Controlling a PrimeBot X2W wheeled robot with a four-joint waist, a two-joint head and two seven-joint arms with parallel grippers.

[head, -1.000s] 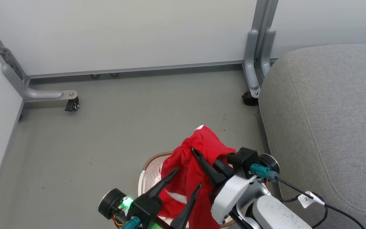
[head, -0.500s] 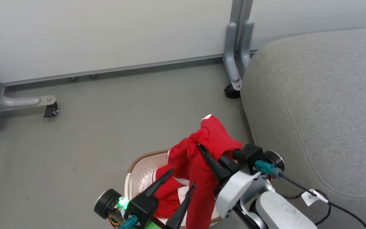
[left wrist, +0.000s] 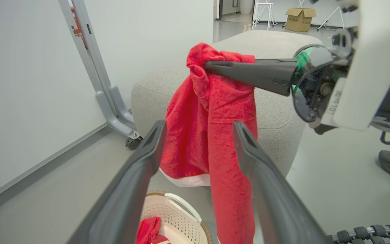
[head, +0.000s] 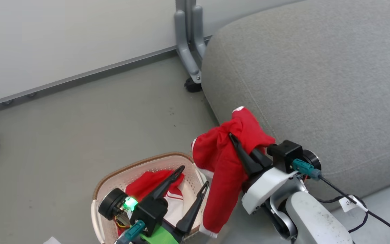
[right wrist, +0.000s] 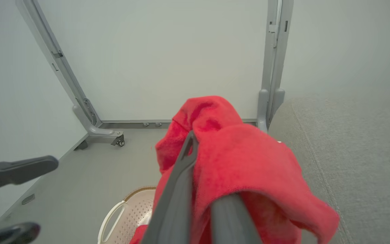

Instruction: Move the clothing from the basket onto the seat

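Clamping bright red fabric clothing in my right gripper beside the light-grey upholstered seat; left gripper spread.

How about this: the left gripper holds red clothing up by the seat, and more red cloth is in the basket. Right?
No: the right gripper holds the clothing up by the seat, as the head view shows. More red cloth is in the basket.
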